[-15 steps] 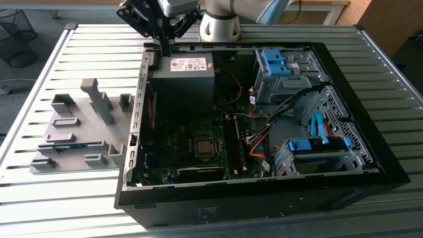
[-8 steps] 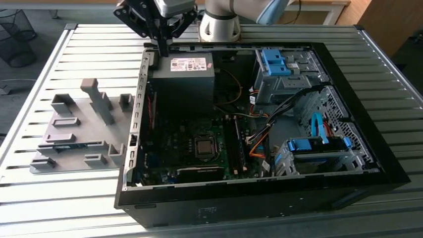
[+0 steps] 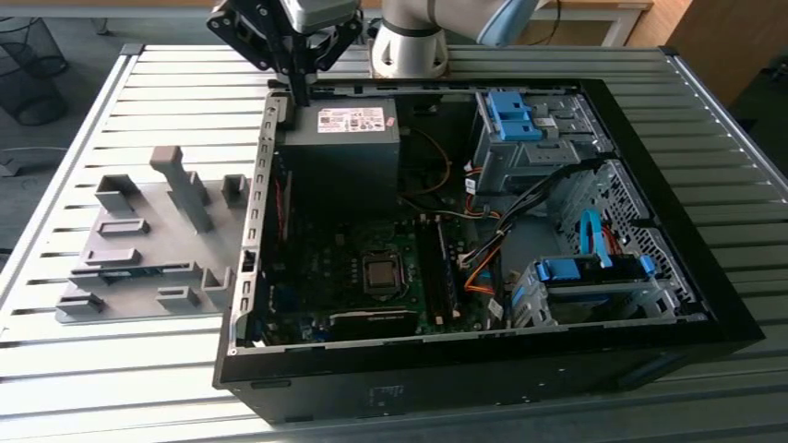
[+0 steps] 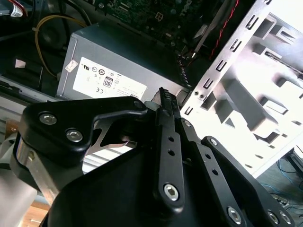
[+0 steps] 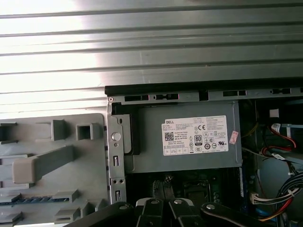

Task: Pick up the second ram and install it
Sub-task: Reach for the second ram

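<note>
The second ram (image 3: 127, 271) is a thin blue strip lying edge-up in a slot of the grey fixture tray (image 3: 136, 231), on the exterior view's left of the open computer case (image 3: 493, 351). The first wrist view also shows the ram (image 5: 31, 199) in the tray (image 5: 94, 161). My gripper (image 3: 299, 97) hangs over the case's back corner, above the case wall beside the grey power supply (image 3: 345, 143), well away from the ram. Its fingers (image 4: 164, 101) are pressed together with nothing between them. In the first wrist view the gripper (image 5: 164, 188) hovers above the motherboard edge.
Inside the case are the motherboard (image 3: 369, 277), loose cables (image 3: 481, 258) and light-blue drive brackets (image 3: 511, 115) (image 3: 591, 269). The case stands on a slatted metal table (image 3: 124, 369). The tray's upright grey posts (image 3: 185, 185) rise near the case wall.
</note>
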`<state>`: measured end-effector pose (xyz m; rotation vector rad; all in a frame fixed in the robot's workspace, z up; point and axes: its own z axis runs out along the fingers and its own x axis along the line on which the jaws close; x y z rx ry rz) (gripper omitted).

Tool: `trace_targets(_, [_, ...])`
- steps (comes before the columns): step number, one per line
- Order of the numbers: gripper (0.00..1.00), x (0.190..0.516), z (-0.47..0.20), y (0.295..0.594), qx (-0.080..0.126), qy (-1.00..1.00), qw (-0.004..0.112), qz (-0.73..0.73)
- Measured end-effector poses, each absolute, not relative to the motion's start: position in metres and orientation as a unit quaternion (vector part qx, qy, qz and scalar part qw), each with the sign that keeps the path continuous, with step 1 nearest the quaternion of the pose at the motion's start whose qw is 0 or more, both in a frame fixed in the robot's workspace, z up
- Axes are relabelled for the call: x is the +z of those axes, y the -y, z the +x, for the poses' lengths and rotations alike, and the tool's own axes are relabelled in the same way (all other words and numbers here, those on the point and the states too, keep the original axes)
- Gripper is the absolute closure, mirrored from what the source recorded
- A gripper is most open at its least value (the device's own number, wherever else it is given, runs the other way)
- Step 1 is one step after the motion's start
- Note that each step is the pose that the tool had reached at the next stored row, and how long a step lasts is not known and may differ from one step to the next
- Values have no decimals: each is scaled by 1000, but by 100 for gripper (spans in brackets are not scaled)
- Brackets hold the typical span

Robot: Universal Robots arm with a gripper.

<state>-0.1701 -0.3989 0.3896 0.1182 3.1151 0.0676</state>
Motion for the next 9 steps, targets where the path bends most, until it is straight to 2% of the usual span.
trace_targets(9, [90, 389, -172, 399, 22, -999, 11, 38])
